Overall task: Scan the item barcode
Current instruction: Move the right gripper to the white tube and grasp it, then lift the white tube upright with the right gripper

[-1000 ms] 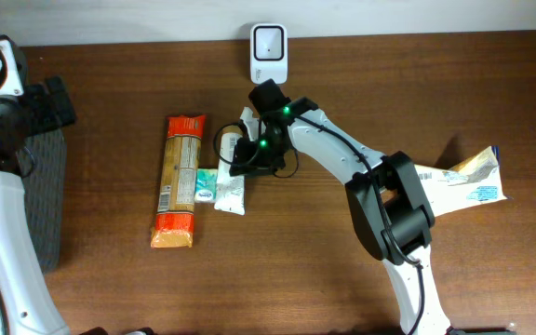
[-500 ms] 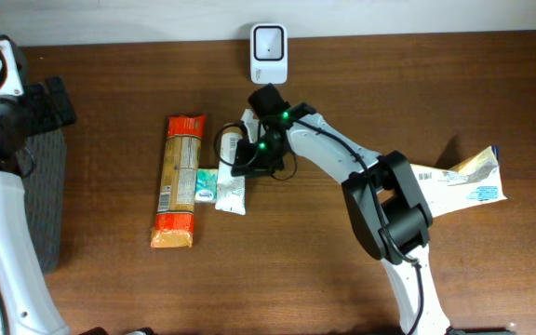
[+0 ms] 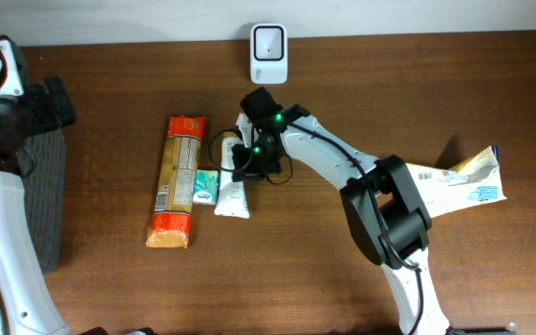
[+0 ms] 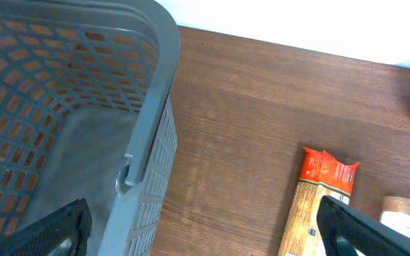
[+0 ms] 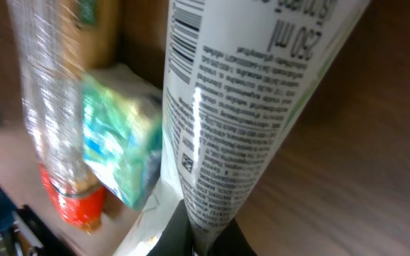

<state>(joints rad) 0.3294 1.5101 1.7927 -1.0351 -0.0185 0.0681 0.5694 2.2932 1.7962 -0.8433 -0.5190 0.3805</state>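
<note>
Pasta (image 3: 174, 181) and green box (image 3: 206, 186) lie beside tube (image 5: 240, 107) pinched by right tool (image 5: 206, 238); left tool (image 4: 205, 231) spread.

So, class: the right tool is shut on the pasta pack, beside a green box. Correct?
No: the right tool is shut on the white tube, not the pasta pack, as the right wrist view shows. The green box is beside it.

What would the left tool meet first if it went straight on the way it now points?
Probably bare table, beside the wall of the grey basket; depth is unclear, so the left tool might clip that wall first.
</note>
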